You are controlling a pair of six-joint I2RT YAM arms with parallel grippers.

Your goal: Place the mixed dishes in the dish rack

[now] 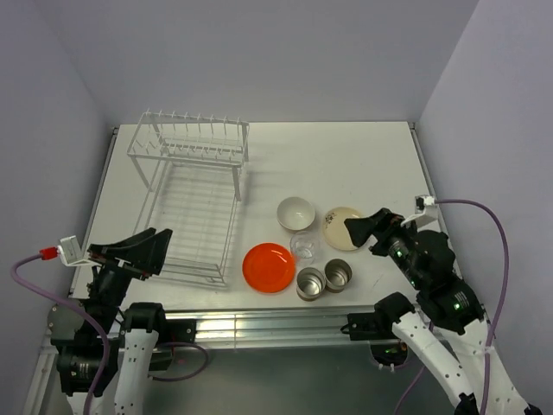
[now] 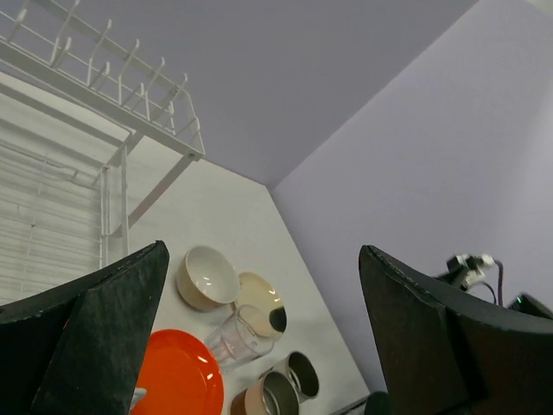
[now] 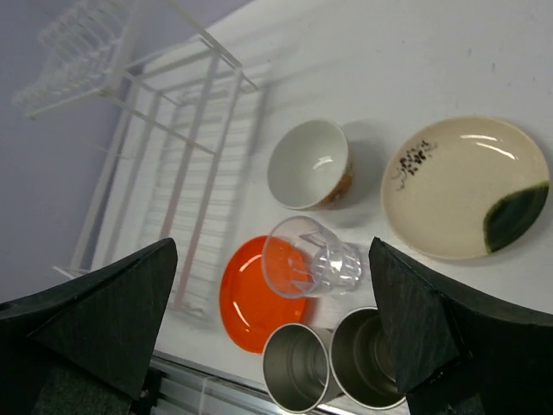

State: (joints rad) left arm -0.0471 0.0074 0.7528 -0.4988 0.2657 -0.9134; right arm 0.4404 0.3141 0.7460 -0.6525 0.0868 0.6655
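With left fingers (image 2: pixel 104 346) and right fingers (image 3: pixel 112 311) wide open and empty, a reach past the steel cups (image 3: pixel 298 372) could topple the crowded clear glass (image 3: pixel 315 259).

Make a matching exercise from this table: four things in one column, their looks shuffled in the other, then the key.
Things:
1 rack
2 bowl
3 glass
4 cream plate

Looks:
A clear
B dark patch at its edge
C white wire
D deep, white inside

Pairs: 1-C, 2-D, 3-A, 4-B
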